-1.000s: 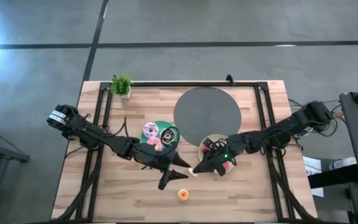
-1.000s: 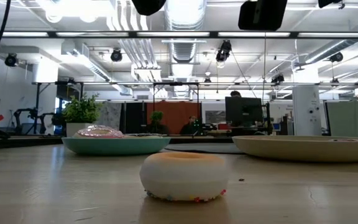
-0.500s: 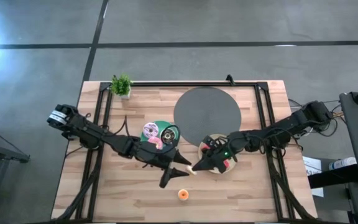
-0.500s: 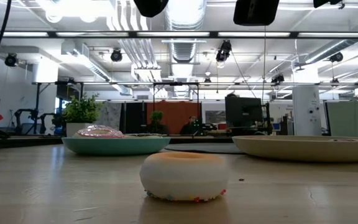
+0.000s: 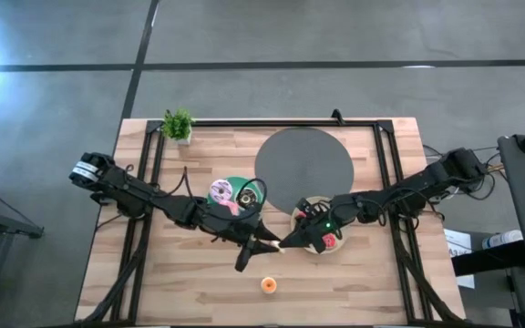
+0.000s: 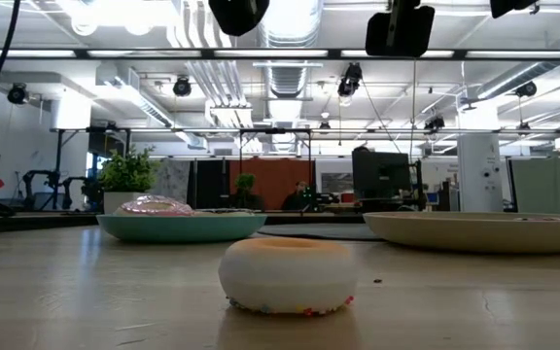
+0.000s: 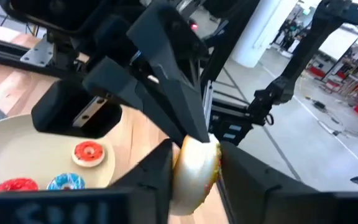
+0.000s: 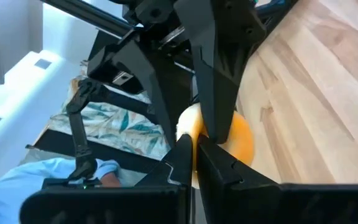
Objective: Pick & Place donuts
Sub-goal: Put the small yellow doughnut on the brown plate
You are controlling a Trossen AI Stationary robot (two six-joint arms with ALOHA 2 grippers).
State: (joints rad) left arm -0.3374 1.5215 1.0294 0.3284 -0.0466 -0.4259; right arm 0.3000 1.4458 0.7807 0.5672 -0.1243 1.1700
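Holding donuts, teal plate (image 5: 241, 185), pale-yellow plate (image 7: 17, 146) with tiny donuts (image 7: 87, 152)

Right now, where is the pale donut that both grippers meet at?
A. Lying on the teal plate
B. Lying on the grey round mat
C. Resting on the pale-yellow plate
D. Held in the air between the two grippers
D: in the left wrist view the pale donut sits upright between the left gripper fingers, with the right gripper pinching its rim, above the table.
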